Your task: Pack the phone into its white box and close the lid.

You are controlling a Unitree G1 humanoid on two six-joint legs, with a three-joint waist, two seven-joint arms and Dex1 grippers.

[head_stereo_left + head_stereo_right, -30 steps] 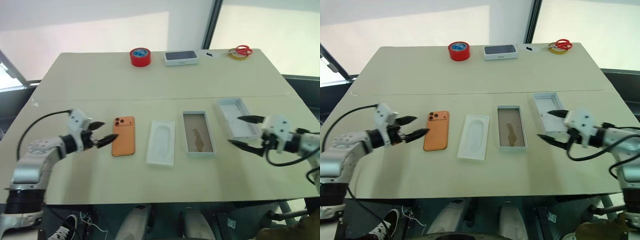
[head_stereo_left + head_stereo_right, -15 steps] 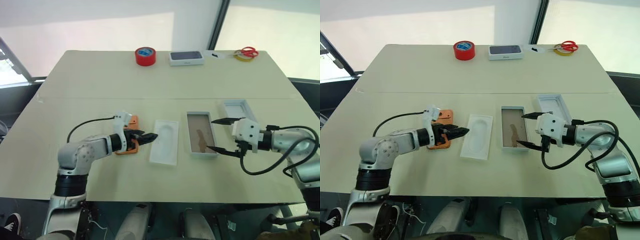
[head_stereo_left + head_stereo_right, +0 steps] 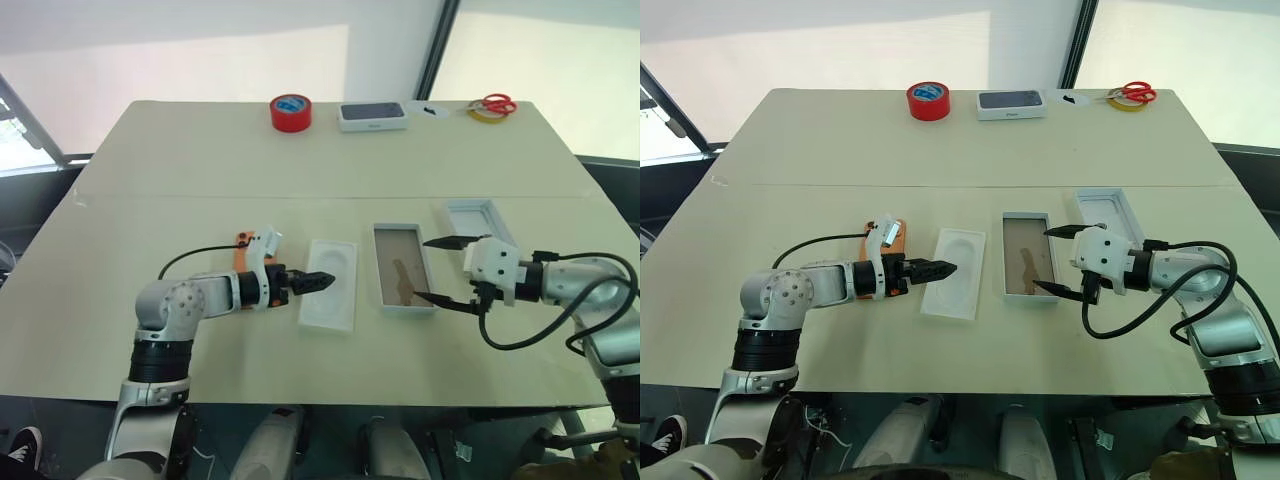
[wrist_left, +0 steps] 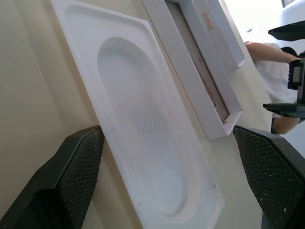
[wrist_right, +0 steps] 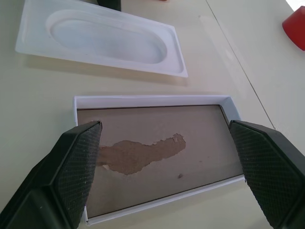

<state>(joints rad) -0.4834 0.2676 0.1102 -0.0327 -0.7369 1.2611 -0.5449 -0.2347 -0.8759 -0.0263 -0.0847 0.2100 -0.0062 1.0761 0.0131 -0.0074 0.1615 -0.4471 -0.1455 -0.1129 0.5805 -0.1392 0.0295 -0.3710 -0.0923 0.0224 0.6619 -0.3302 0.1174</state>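
No writing is legible to me; the lid (image 4: 224,33) bears small orange lettering I cannot read. My left gripper (image 3: 940,268) is spread wide and holds nothing, its fingertips over the middle of the white insert (image 3: 332,282) with its oval recess. The phone (image 3: 886,262) lies on the table (image 3: 200,160) just beside that insert, mostly hidden by my left wrist. My right gripper (image 3: 436,269) is also spread wide with nothing in it, straddling the white box (image 5: 157,148), which holds nothing on its brown floor.
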